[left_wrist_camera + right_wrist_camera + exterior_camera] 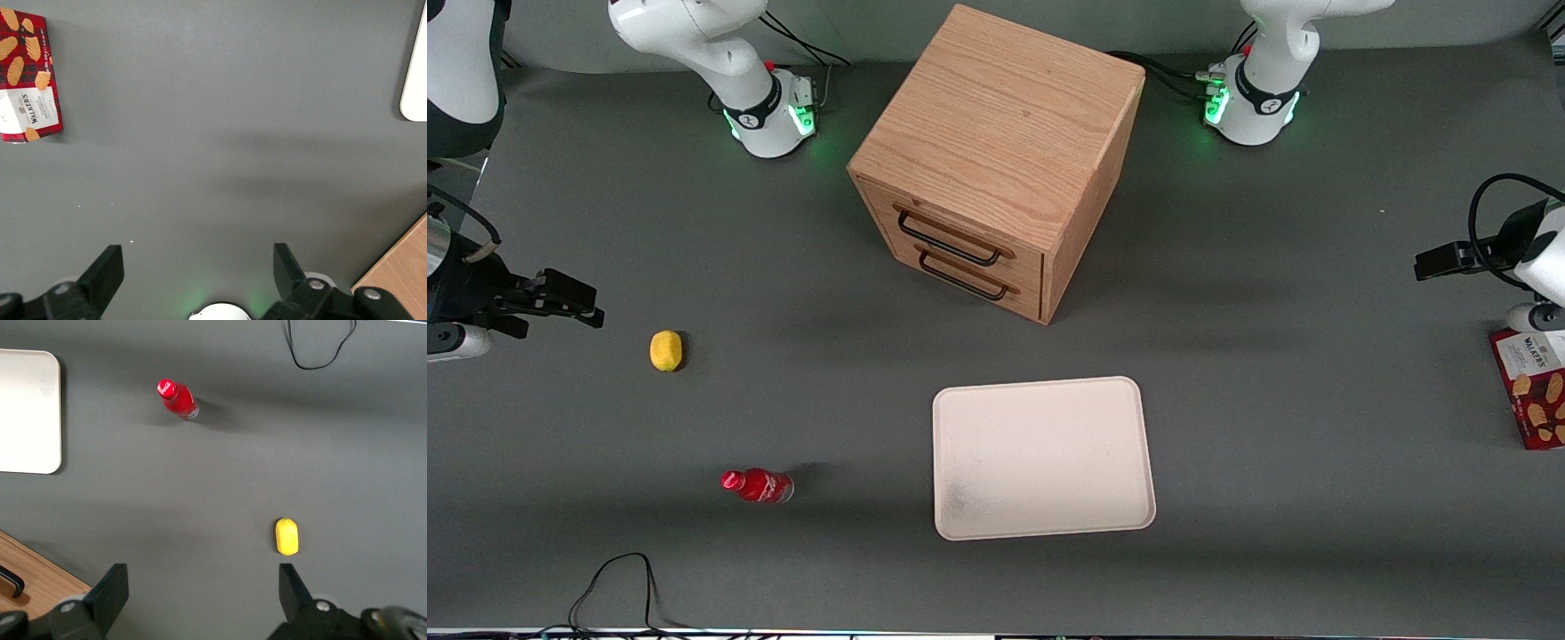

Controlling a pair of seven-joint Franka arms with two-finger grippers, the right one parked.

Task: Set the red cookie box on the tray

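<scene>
1. From the front camera I see the red cookie box [1534, 388] lying flat on the grey table [1316, 356] at the working arm's end, partly cut off by the picture's edge; its white label panel and golden biscuit pictures face up.
2. The gripper [1427, 264] of my left arm hangs above the table near the box, a little farther from the front camera than the box and not touching it.
3. In the left wrist view the fingers [107, 270] are spread wide apart with only bare table between them; nothing is held.
4. That same view shows the box [28, 77] lying apart from the gripper [197, 267], and a rounded corner of the tray [417, 87] well away from the box.
5. The tray [1042, 458] is cream-white with a low rim and rests flat near the middle of the table, well apart from the box; a faint grey smudge marks one corner, though I cannot tell whether it is dirt or shadow.
6. A wooden drawer cabinet [996, 160] with two dark handles stands farther from the front camera than the tray.
7. Toward the parked arm's end lie a yellow lemon [665, 350] and a small red bottle [758, 485], the bottle nearer the front camera.
8. A black cable [618, 587] loops at the table edge nearest the camera.
</scene>
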